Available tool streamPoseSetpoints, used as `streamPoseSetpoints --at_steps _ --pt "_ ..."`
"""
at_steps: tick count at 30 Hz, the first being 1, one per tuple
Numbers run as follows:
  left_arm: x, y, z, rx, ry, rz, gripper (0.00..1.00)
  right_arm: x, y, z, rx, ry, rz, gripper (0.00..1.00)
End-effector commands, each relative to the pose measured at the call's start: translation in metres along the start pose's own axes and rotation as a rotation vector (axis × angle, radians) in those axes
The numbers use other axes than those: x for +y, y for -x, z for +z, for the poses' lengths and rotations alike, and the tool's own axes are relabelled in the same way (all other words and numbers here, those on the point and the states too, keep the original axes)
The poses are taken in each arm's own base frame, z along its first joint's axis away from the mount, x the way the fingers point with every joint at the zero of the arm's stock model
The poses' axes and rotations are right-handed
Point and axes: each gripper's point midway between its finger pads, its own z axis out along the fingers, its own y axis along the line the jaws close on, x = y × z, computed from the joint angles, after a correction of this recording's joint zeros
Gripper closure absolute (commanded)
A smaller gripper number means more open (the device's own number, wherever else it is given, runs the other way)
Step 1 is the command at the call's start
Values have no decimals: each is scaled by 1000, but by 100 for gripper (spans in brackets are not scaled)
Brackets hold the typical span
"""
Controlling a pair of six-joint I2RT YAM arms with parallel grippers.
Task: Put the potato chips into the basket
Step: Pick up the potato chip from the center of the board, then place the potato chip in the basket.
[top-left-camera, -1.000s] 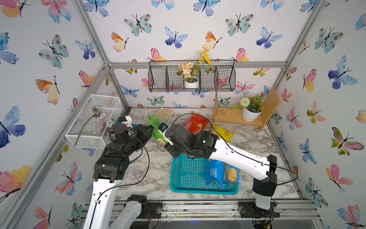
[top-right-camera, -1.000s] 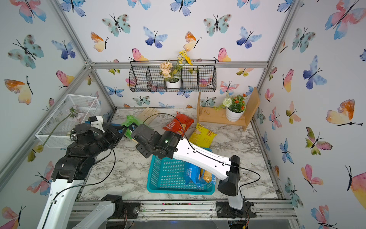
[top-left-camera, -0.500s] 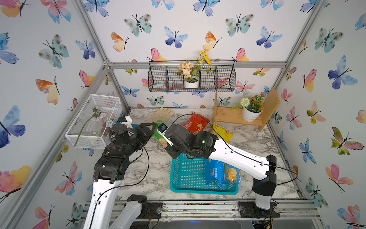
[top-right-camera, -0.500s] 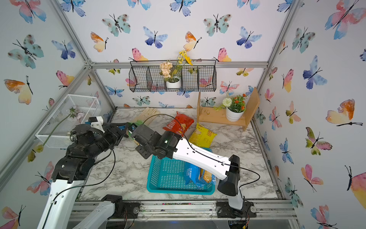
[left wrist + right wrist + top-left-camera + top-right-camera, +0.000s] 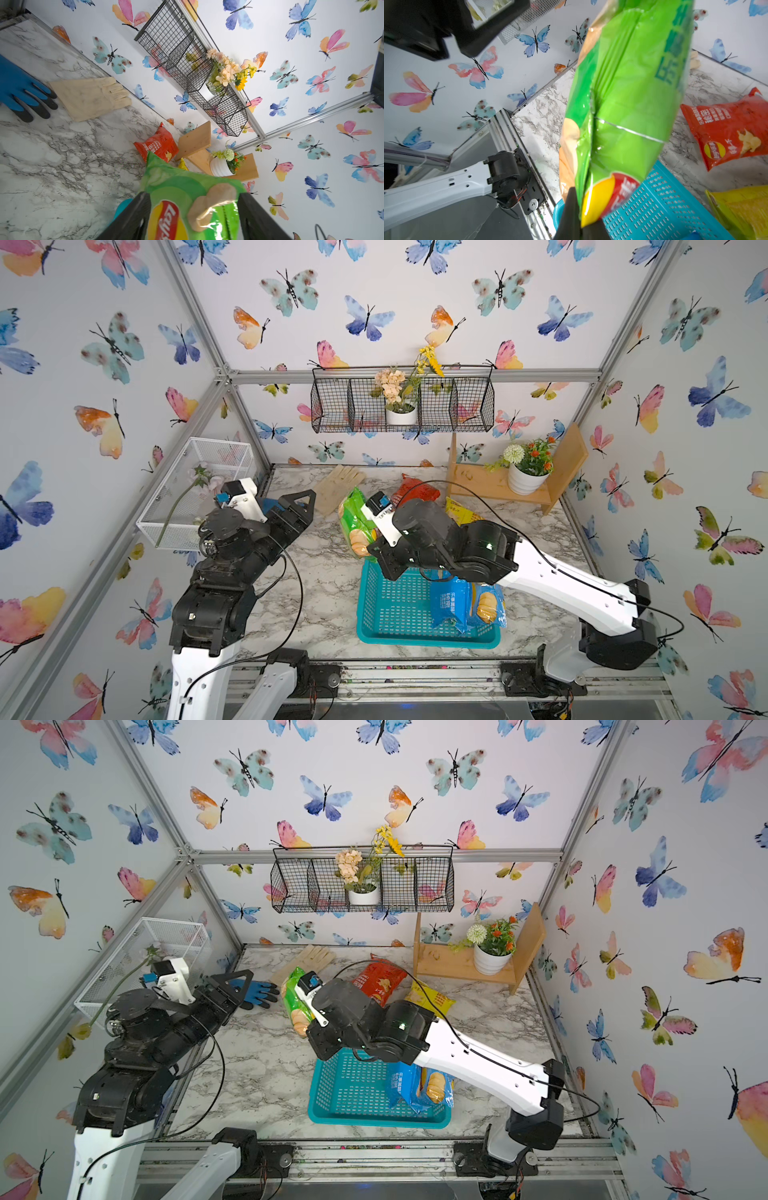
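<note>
R gripper (image 5: pixel 579 220) is clamped on the logo end of the green chip bag (image 5: pixel 623 99). The bag is held off the table, standing up from the jaws, right by the far-L corner of the teal basket (image 5: pixel 366 614). L gripper (image 5: pixel 193 201) has its jaws spread wide w/ nothing in them, near the bag but apart. Blue bags (image 5: pixel 449 608) lie in the basket's R half. Red bag (image 5: pixel 417 489) & yellow bag (image 5: pixel 457 510) sit on the marble top (image 5: pixel 316 593) behind the basket.

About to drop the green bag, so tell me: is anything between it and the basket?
Nothing visible. The right gripper holds the green bag at the basket's far left corner, where the floor is bare. The blue bags fill its right end; the open left gripper stands apart from the bag.
</note>
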Motion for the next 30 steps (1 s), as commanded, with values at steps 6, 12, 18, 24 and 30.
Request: streamPoseSetpoints --at_steps 6,12,18,24,30 --pt "66 -65 29 188 85 -9 38 -8 -34 -25 -29 61 278 98" --pt "80 -100 40 263 97 4 42 -26 -74 -28 -1 35 401 98" --pt "69 -155 56 379 66 71 43 -45 -107 -26 36 -31 442 98" --pt "60 -216 73 499 65 131 43 -60 -130 -26 68 -96 434 98" --pt "68 -257 85 579 80 132 49 -75 -151 -32 95 -152 433 98"
